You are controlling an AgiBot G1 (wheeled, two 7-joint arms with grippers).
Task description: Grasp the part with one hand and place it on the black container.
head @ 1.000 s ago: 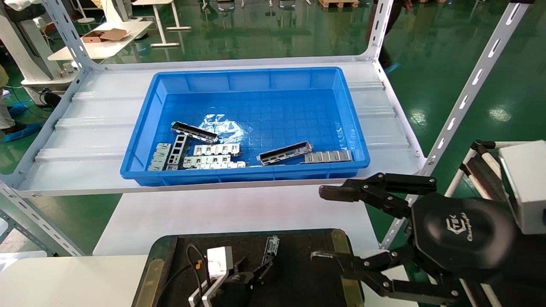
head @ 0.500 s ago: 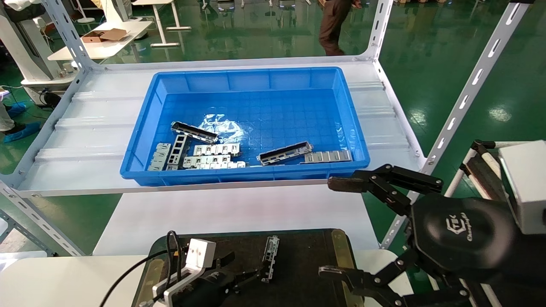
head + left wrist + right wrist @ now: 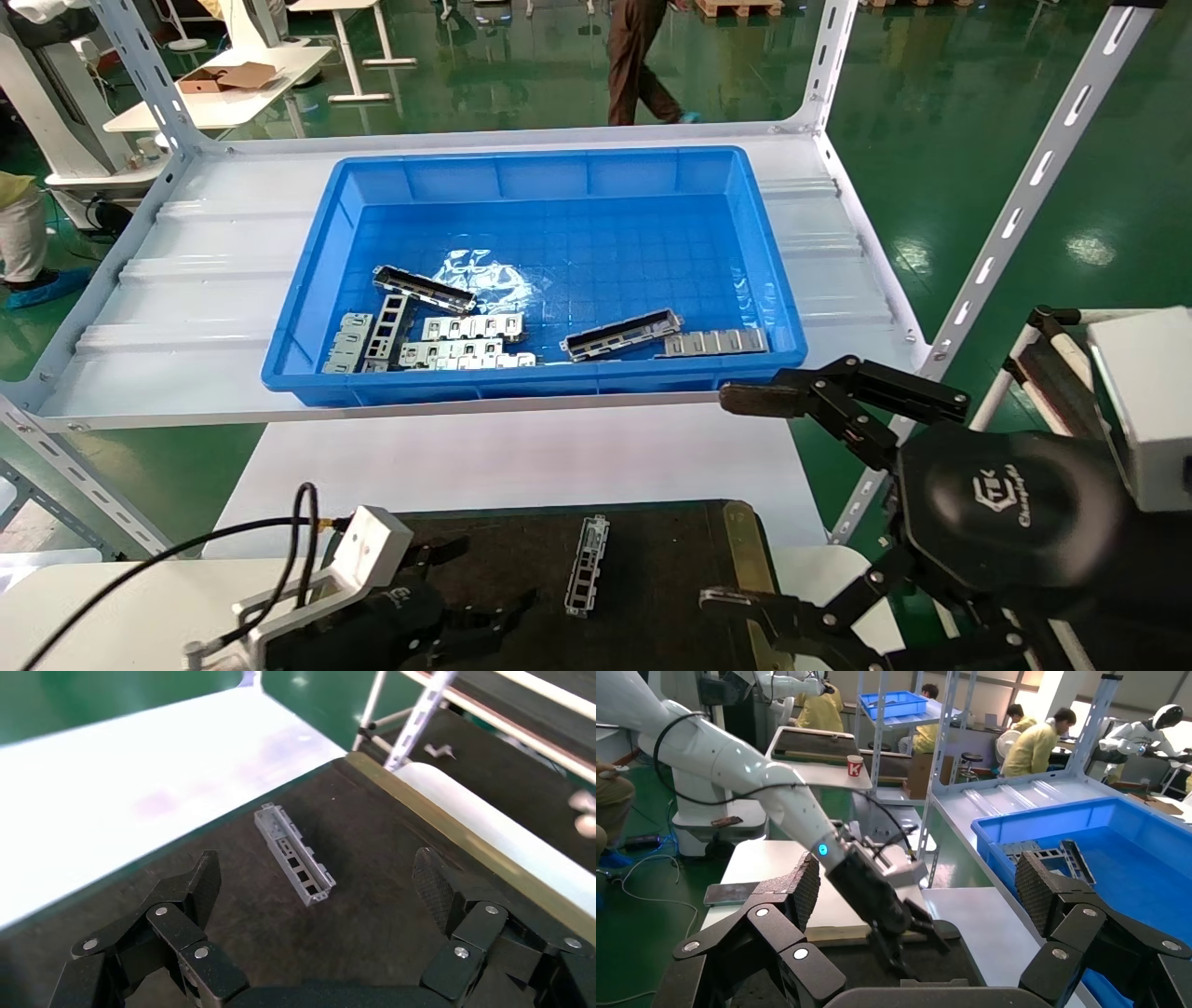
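The left hand [image 3: 466,596], a black gripper with jointed link fingers and a grey box at its wrist, sits in the lower left of the head frame with its fingers spread apart and nothing between them. In the left wrist view the two finger pads [image 3: 204,881] flank the part [image 3: 294,855] without touching it. That long narrow silver-grey metal channel lies flat on the black container [image 3: 652,559], a wide matte-black tray with brass-coloured side strips, at the bottom centre of the head frame, with its length running away from the camera.

The right hand [image 3: 745,499], the same black jointed gripper on a white arm, fills the lower right of the head frame; its fingers are wide apart, one reaching toward the blue plastic bin [image 3: 764,280] and one over the tray's right brass strip.

Further out, in the middle of the head frame, the blue bin rests on a white metal shelf [image 3: 186,308] and holds two more dark-troughed channels [image 3: 619,334] among flat silver slotted plates [image 3: 470,340].

This part looks delivered, in my judgement. The risks come next (the tray is low and the left hand is close): the left fingers could clip the loose channel and skid it, since nothing pins it. The right hand's lower finger could catch the bin's front wall while reaching in.
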